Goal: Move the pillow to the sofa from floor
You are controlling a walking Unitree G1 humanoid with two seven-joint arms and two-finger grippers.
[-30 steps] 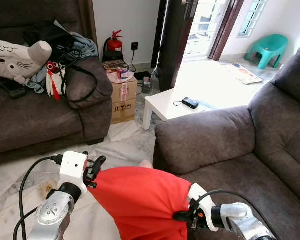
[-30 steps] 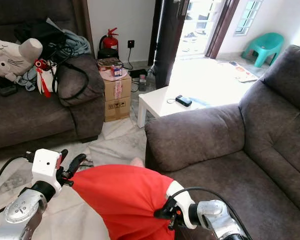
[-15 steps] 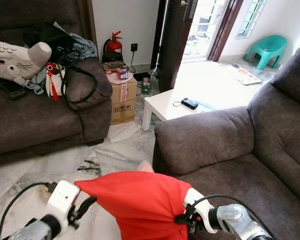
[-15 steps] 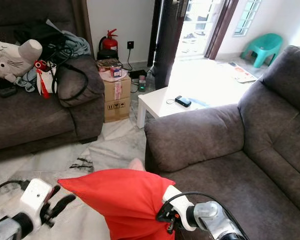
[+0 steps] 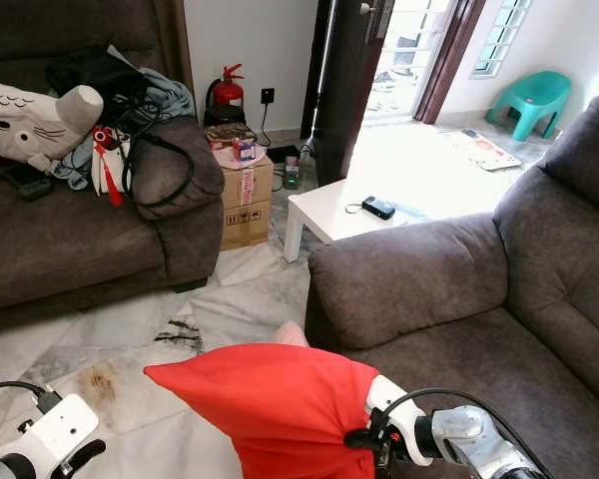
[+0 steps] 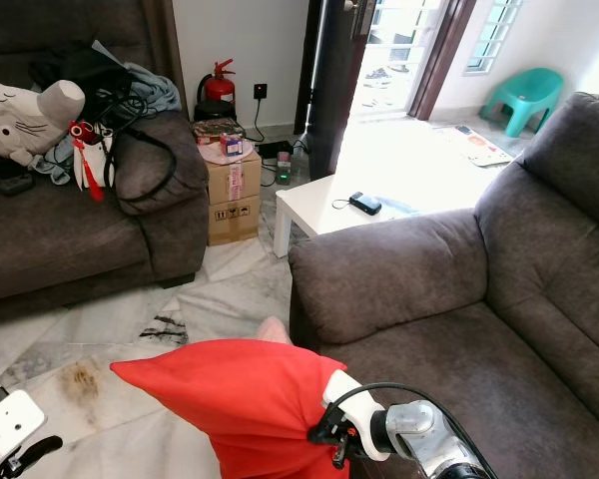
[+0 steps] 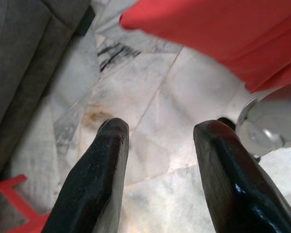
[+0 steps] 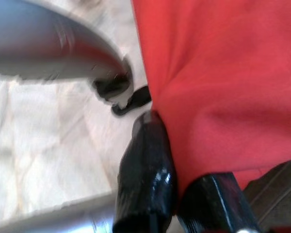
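A grey sofa (image 5: 499,289) fills the robot's right side of the room, its wide armrest turned toward the middle of the floor. A second grey sofa (image 5: 70,239) stands well apart from it across the pale marble floor (image 5: 180,329), heaped with a white plush toy (image 5: 35,120), dark bags and clothing.

A red pillow (image 5: 270,404) hangs just beside the near sofa's armrest, low at the front of the scene and raised above the floor, one corner pointing away from the sofa. The right gripper (image 8: 177,204) sits at the pillow's sofa-side edge, its two black fingers (image 8: 145,179) pinched together on a bunched fold of the red cloth. The silver right arm (image 5: 469,449) lies over the near sofa's seat cushion.

Beyond the near sofa's armrest is a low white table (image 5: 344,210) with a small dark device (image 5: 379,206) on it, and past that a sunlit open doorway. A teal plastic chair (image 5: 534,98) stands behind the near sofa's backrest. Between the table and the far sofa sits a cardboard box (image 5: 246,200), with a red fire extinguisher (image 5: 228,92) behind it against the wall.

The left gripper (image 7: 157,170) is low on the far side of the pillow from the near sofa, its fingers spread wide apart over bare marble and holding nothing.
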